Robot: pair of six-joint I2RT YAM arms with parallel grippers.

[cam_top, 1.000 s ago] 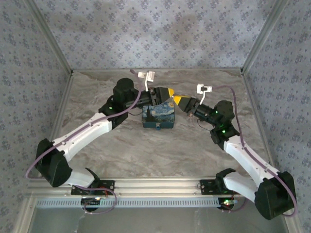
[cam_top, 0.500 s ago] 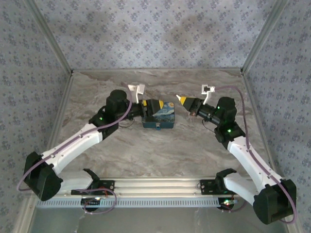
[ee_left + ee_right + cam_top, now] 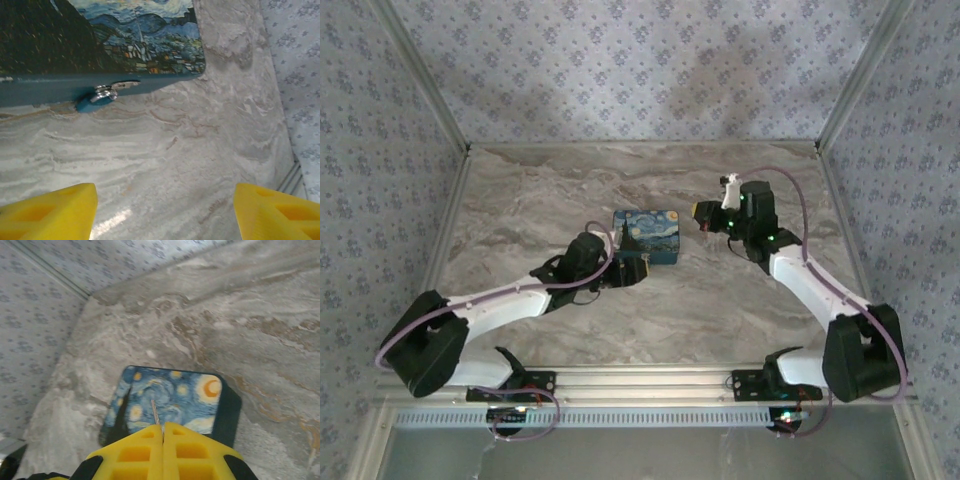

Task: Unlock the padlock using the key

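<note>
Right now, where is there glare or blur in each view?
Left wrist view: a glare patch on the table near the left pincer, whose yellow tips look soft. Right wrist view: painted box fairly sharp, no glare. Top external view: even light.

The bench (image 3: 175, 165) looks like smooth marble with a soft shine. A small metal piece (image 3: 105, 93) on the box (image 3: 125, 40) is bright and glossy. The fingers (image 3: 50, 212) of the left hand (image 3: 165, 210) are matt yellow plastic.

you've got a starry-night box (image 3: 650, 230) lying flat mid-table on the marbled table (image 3: 710, 312). patterned walls (image 3: 620, 70) close three sides, and a metal rail (image 3: 650, 378) runs along the near edge.
</note>
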